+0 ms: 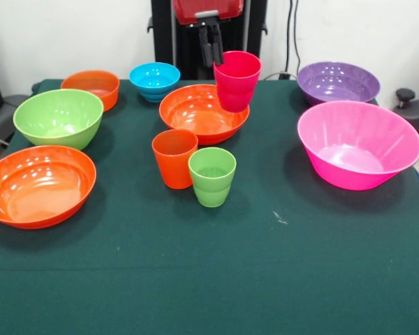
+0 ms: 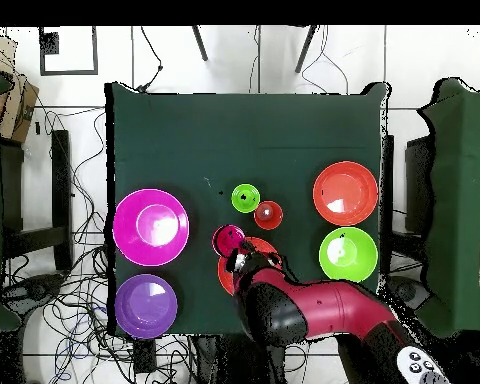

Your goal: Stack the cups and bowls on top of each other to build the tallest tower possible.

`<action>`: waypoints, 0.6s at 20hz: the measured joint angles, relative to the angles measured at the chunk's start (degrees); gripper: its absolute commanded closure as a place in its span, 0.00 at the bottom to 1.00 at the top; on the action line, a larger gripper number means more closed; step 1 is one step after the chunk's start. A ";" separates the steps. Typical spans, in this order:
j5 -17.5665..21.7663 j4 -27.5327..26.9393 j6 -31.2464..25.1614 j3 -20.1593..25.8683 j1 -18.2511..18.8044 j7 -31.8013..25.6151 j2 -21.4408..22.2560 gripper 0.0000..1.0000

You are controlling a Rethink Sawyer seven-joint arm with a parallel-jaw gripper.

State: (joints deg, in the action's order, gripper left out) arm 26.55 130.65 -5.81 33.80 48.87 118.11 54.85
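So the tool [image 1: 211, 50] is seen clamped on the rim of the red cup [image 1: 236, 80], one finger inside the mouth and one outside by the look of it, and the cup is held up off the bench [image 1: 209, 279], tilted a touch, over the far-right edge of the middle orange bowl [image 1: 202, 112] as seen from the front. From overhead the red cup [image 2: 228, 239] is spotted at the bowl's edge, with the arm [image 2: 304, 312] covering most of that bowl. The orange cup [image 1: 173, 158] and green cup [image 1: 211, 176] are parked upright just in front of the bowl, side by side and pretty much touching. Nothing is stacked yet. In the front view, the other wide orange bowl [image 1: 36, 185] is found at the near left, the green bowl [image 1: 58, 117] just behind it, then the small orange bowl [image 1: 91, 86] and the blue bowl [image 1: 154, 79] along the far edge. Over on the right the big pink bowl [image 1: 357, 143] is sat near the bench's edge with the purple bowl [image 1: 337, 82] behind it
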 measured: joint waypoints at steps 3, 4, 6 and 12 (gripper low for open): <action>0.02 -0.66 -2.01 1.40 1.63 0.00 -0.38 1.00; 0.02 -0.85 -2.87 2.07 2.33 0.00 -0.35 1.00; 0.02 -1.08 -4.06 3.01 3.38 0.00 -0.29 1.00; 0.10 -2.19 -7.72 5.78 6.69 0.00 -0.38 1.00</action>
State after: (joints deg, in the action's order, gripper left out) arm 26.65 128.46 -13.53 39.58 55.56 118.11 54.47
